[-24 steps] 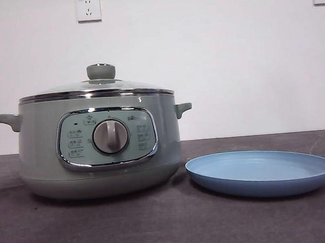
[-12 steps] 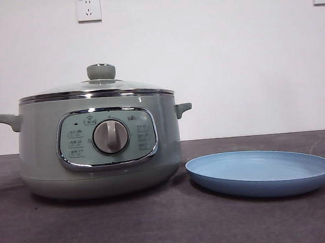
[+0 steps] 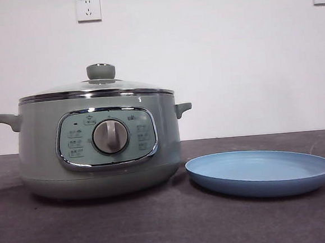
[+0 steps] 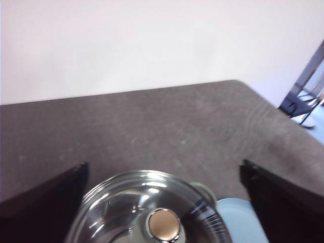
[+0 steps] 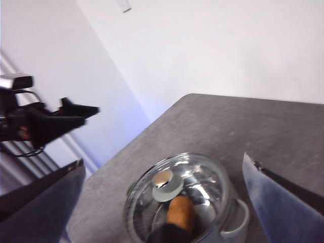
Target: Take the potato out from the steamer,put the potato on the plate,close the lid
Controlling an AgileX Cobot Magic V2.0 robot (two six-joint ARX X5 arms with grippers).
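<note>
Potato (image 5: 180,212) lies inside the steamer (image 3: 99,143), seen through the glass lid (image 3: 95,87), which sits closed on the steamer's rim. In the right wrist view the potato is just beside the lid's knob (image 5: 163,178), its long axis flat and running from the knob toward the steamer's rim. From the front it is hidden by the steamer's wall. The plate (image 3: 260,173) sits bare on the desk (image 3: 171,228), just beside the steamer. Both arms are held raised, short of the steamer: the left end effector (image 4: 162,202) has its jaws spread wide, still away from the knob, and the right end effector (image 5: 162,202) is spread as well, holding nothing. As I judge it, the risk is the lid: a grasp off the knob's centre could let the dome tilt or slip and knock the steamer or the plate beside it.
</note>
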